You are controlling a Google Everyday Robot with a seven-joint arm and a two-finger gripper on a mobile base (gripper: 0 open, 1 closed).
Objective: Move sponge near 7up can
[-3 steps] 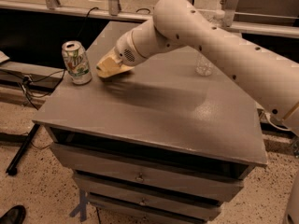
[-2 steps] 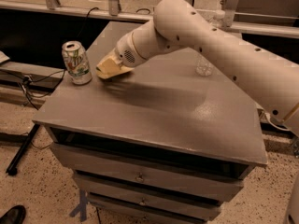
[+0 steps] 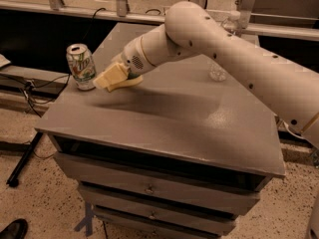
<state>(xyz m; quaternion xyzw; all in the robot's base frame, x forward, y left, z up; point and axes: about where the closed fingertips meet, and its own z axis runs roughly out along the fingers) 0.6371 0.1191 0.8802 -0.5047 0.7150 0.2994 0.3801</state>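
Note:
The 7up can (image 3: 81,66) stands upright near the table's far left corner. My gripper (image 3: 115,78) hangs just right of the can, close above the tabletop, reaching in from the right. It is opening around the sponge (image 3: 130,76). Only a sliver of the sponge's dark green top and some pale foam show between the pale fingers (image 3: 108,75); the rest is hidden. A small gap separates the gripper from the can.
The grey table (image 3: 164,128) has drawers below its front edge. A clear plastic water bottle (image 3: 218,72) stands at the back right, partly behind my arm (image 3: 224,54). Cables and a stand leg lie on the floor at left.
My gripper with the sponge has moved slightly left, closer to the can. The can has not moved.

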